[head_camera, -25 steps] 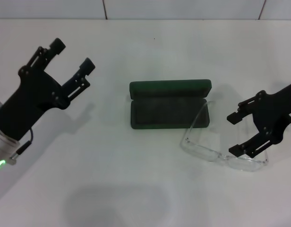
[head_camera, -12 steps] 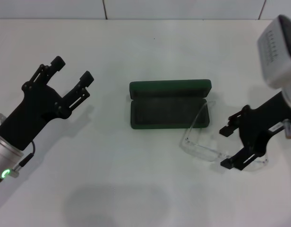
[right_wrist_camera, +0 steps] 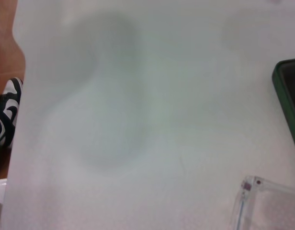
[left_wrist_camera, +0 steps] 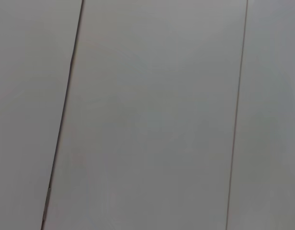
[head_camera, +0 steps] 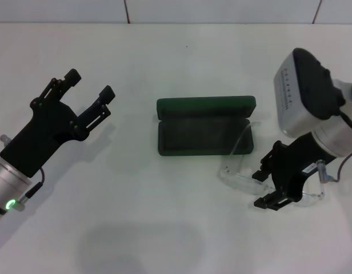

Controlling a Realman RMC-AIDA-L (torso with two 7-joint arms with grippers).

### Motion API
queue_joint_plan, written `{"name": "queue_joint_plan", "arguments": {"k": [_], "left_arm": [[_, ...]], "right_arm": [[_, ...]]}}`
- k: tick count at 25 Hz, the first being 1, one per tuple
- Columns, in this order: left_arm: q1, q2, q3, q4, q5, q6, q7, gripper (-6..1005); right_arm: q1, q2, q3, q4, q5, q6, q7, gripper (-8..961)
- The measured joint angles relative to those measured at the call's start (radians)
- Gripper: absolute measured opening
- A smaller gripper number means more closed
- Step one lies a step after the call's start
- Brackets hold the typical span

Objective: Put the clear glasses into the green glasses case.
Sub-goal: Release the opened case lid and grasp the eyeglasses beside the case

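The green glasses case lies open in the middle of the table, its lid folded back on the far side; one edge of the green glasses case shows in the right wrist view. The clear glasses lie just right of it and nearer to me, one thin arm resting against the case's right end; a corner of the clear glasses shows in the right wrist view. My right gripper is open, low over the frame, a finger on either side of it. My left gripper hangs open at the left, well away from the case.
The white table runs to a tiled wall at the back. The table's edge shows in the right wrist view, with a black-and-white shoe on the floor beyond it. Only the plain tiled wall fills the left wrist view.
My right arm has swung in and down, bringing its gripper leftward over the glasses frame. The left arm has shifted slightly. Case and glasses have not moved.
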Motion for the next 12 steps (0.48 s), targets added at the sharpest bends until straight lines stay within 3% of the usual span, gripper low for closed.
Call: {"name": "queue_joint_plan", "arguments": {"k": [1,7,12], "left_arm": [[0.0,0.0,0.0,0.0,0.001,0.0,0.0,846],[0.006,0.001,0.001,0.0,0.007,-0.001,0.0,846],[0.009,0.001,0.002,-0.004,0.006,-0.002,0.0,846]], "right_arm": [[0.0,0.0,-0.007,0.0,0.0,0.005,0.001,547],[0.011,0.0,-0.031,0.006,-0.006,0.008,0.038,526],[0.018,0.0,-0.044,0.008,-0.021,0.005,0.054,394]]}}
